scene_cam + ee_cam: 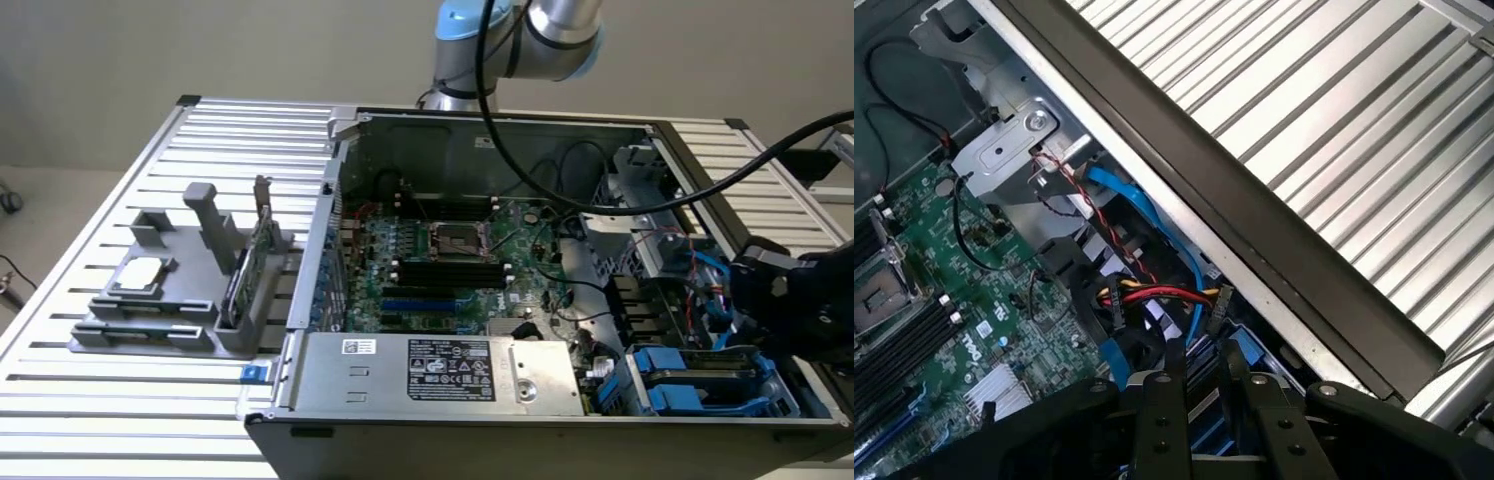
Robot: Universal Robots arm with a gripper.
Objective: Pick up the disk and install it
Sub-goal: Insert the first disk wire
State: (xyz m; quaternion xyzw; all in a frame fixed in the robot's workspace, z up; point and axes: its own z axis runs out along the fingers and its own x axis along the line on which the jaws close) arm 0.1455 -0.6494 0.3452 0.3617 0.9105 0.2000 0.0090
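Disk (707,364) in corner bay (785,385), case wall (1254,215) alongside, gripper (1197,350) close above

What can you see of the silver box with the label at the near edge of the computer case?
The silver box is a long, flat rectangle of what looks like sheet metal, lying level along the near edge of the open computer case. Its top carries a black-and-white label in the middle, a small white sticker toward the exterior view's left and a round fitting toward the right. Blue brackets sit beside that end.
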